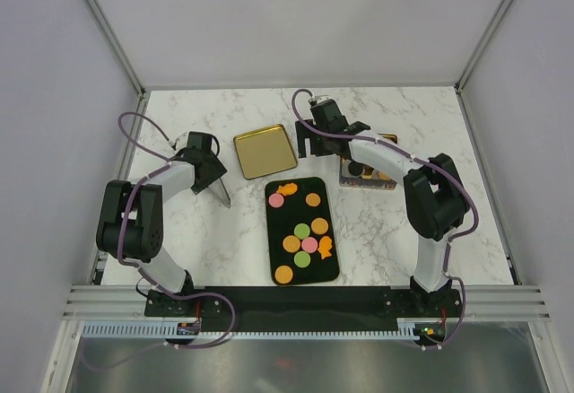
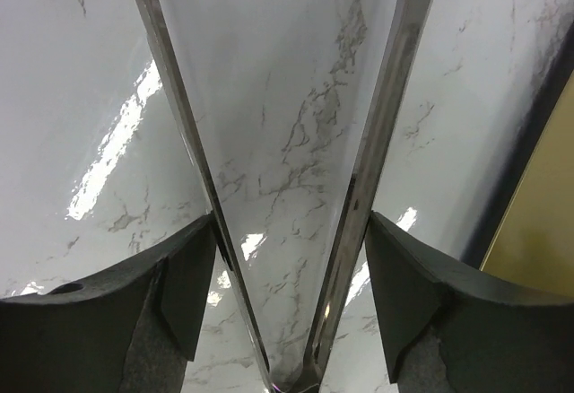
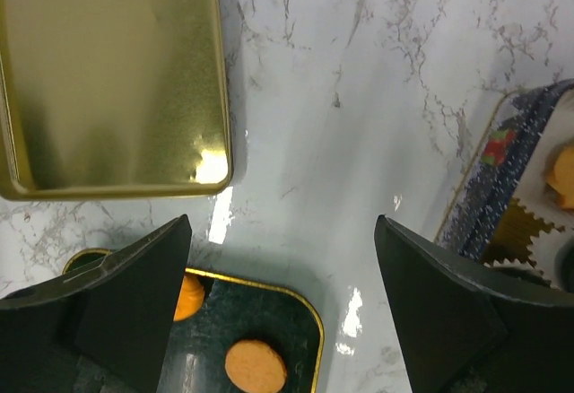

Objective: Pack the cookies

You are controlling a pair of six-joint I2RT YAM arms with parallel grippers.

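Several cookies lie on the black tray (image 1: 334,272): orange rounds (image 1: 284,275), pink (image 1: 276,200), green (image 1: 302,230) and orange star shapes (image 1: 287,188). My left gripper (image 1: 212,176) is mostly open around metal tongs (image 1: 221,196), left of the tray; the left wrist view shows the tongs' two arms (image 2: 359,196) between my fingers (image 2: 179,294). My right gripper (image 1: 315,147) is open and empty above the table at the tray's far end. In the right wrist view (image 3: 282,294) an orange cookie (image 3: 256,366) lies on the tray corner below it.
A gold lid (image 1: 265,152) lies upside down behind the tray, also in the right wrist view (image 3: 117,79). The square tin (image 1: 377,178) stands right of the tray, partly under my right arm, with cookies inside (image 3: 565,173). White walls enclose the marble table (image 1: 404,222).
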